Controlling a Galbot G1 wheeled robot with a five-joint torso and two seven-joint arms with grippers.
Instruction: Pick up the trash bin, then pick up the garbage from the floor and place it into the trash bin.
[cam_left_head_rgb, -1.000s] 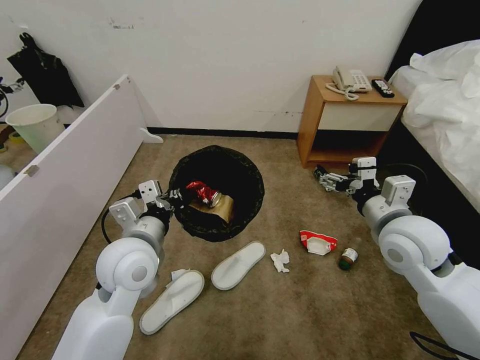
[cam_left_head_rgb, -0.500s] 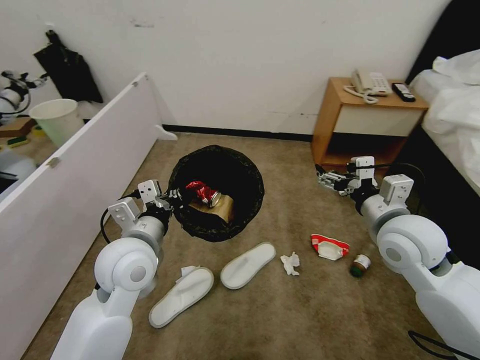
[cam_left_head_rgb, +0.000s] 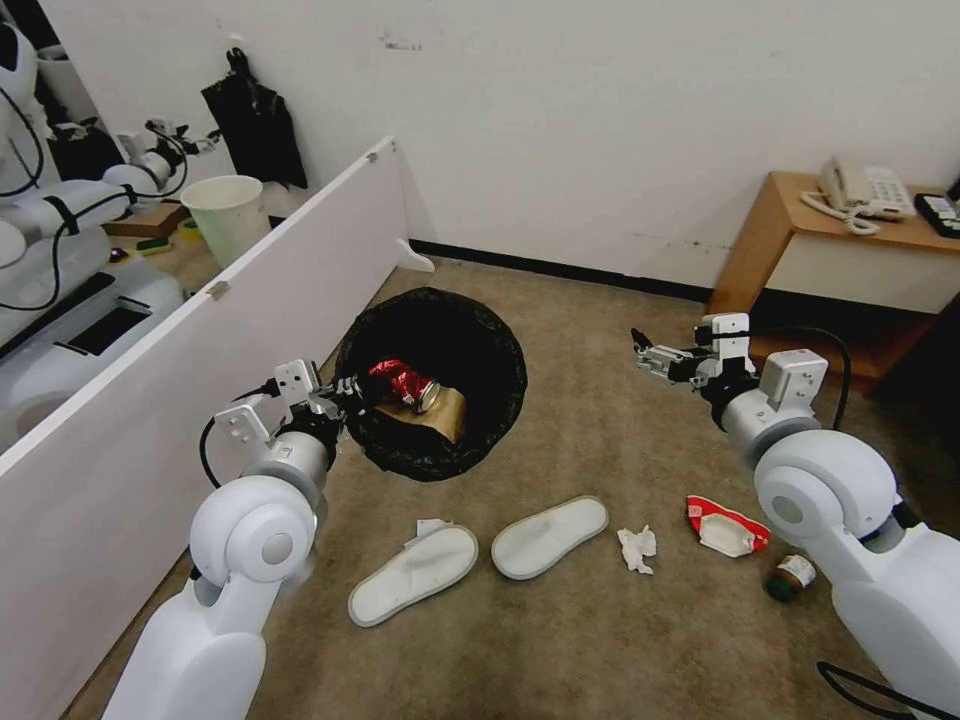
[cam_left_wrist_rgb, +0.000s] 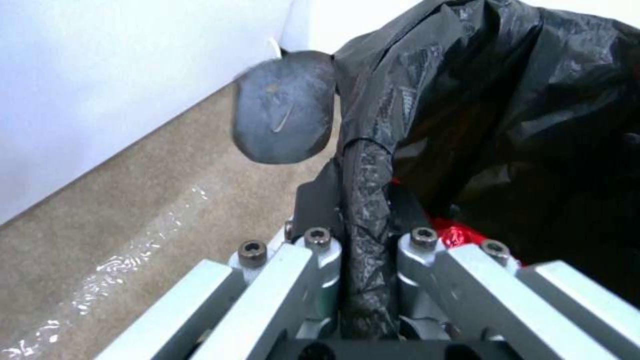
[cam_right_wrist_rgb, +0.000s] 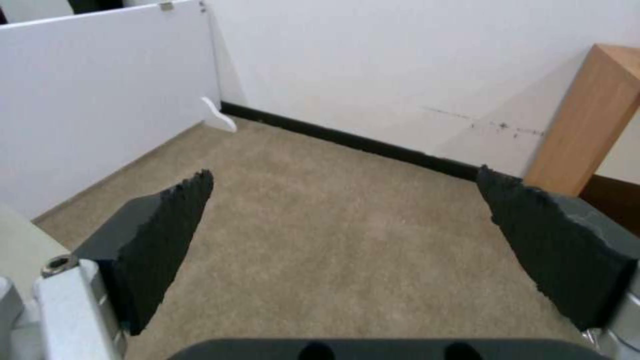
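Nearest the robot, two white fabric slippers (cam_left_head_rgb: 480, 555), a crumpled white tissue (cam_left_head_rgb: 637, 548) and a red-white wrapper (cam_left_head_rgb: 724, 526) are lying on the carpet. Beyond them, the left gripper (cam_left_head_rgb: 350, 390) is pinching the rim of the round black-lined trash bin (cam_left_head_rgb: 432, 380), which is holding a crushed red can (cam_left_head_rgb: 405, 383). The right gripper (cam_left_head_rgb: 640, 358) is hovering empty, fingers spread. Keeping the bin level should stop spills.

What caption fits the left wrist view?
Left pincer shut on the bag-lined rim of the trash bin, red can inside.
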